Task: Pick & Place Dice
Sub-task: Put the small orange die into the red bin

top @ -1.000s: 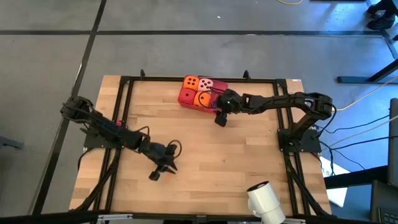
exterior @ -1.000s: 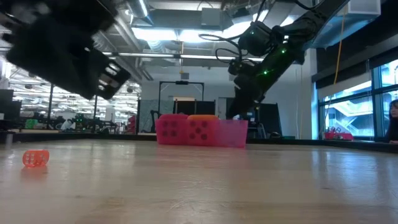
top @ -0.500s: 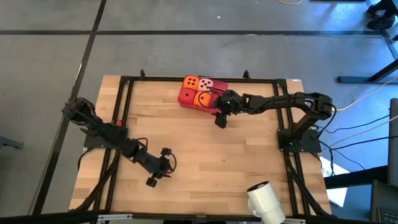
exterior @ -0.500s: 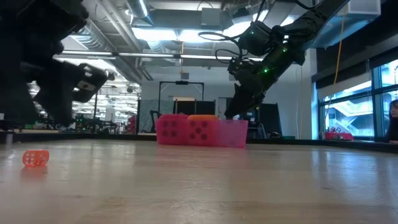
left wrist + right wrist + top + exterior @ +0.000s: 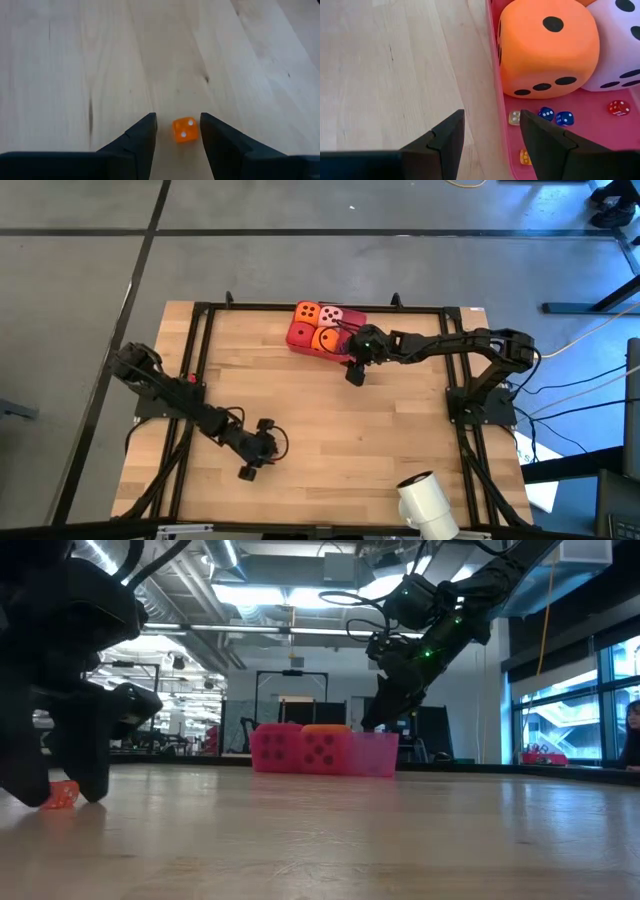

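Dice (image 5: 318,328), four soft cubes with dark pips, sit packed in the pink tray (image 5: 344,352) at the desk's (image 5: 400,440) far edge. Your right hand (image 5: 354,371) hangs open over the tray's near rim, fingers astride its wall. Your left hand (image 5: 250,467) is down on the bare wood, open around a tiny translucent orange die (image 5: 185,130).

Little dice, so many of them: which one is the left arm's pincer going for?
The tiny translucent orange die, alone on the bare wooden table, sits between the left pincer fingers. The other small ones lie in the pink tray.
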